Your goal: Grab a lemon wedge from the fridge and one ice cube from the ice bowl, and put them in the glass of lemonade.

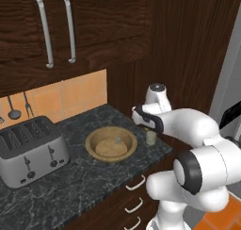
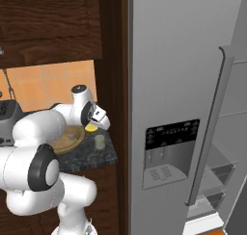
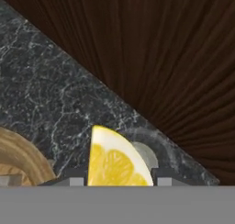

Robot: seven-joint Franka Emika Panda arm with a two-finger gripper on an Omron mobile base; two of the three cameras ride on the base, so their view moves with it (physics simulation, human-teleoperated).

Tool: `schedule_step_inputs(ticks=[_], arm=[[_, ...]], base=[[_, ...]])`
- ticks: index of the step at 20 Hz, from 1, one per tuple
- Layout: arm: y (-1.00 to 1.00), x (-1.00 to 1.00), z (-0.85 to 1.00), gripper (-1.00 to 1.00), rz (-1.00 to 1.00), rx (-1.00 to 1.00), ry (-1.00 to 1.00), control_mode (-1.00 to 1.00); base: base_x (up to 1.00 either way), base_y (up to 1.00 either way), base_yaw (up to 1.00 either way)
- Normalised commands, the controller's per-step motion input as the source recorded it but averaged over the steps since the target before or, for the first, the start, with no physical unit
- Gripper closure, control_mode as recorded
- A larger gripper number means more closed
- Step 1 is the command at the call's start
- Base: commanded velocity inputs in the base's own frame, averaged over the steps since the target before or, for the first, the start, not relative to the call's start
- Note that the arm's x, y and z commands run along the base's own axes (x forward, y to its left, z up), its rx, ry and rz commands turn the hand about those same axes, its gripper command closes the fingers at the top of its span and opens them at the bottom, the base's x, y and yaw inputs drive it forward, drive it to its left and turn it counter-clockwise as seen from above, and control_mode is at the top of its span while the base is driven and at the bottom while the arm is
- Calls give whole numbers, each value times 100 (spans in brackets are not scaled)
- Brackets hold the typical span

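Note:
My gripper [image 2: 96, 124] hangs just above the glass of lemonade [image 2: 99, 141], shut on the yellow lemon wedge [image 2: 90, 128]. In the hand view the lemon wedge [image 3: 114, 159] sits between my gripper's [image 3: 117, 179] two fingertips, and part of the glass rim [image 3: 146, 153] shows right behind it. The glass [image 1: 150, 137] stands near the counter's right end, beside the wooden ice bowl [image 1: 99, 137]. A pale ice cube [image 1: 117, 140] lies in that bowl. The grey fridge [image 2: 178, 75] with its black dispenser panel stands to the right.
A silver toaster [image 1: 29, 150] stands at the left of the dark marble counter [image 1: 70, 191]. Dark wood cabinets [image 1: 94, 21] hang above, and a tall dark panel [image 3: 160, 58] rises right behind the glass. Fridge shelves [image 2: 217, 174] show at the lower right.

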Motion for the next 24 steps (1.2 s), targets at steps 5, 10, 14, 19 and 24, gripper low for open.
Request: schedule_step_inputs(ticks=[5,10,14,19,24], arm=[[-9,28,-2,100,-2,0,0,-100],[-24,0,-1,100,-3,1,0,-100],[-1,-16,0,100,0,1,-4,-100],[0,-9,0,100,0,1,-10,-100],[0,0,0,100,0,0,0,-100]], base=[[0,0,0],[0,0,0],[0,0,0],[0,0,0],[0,0,0]])
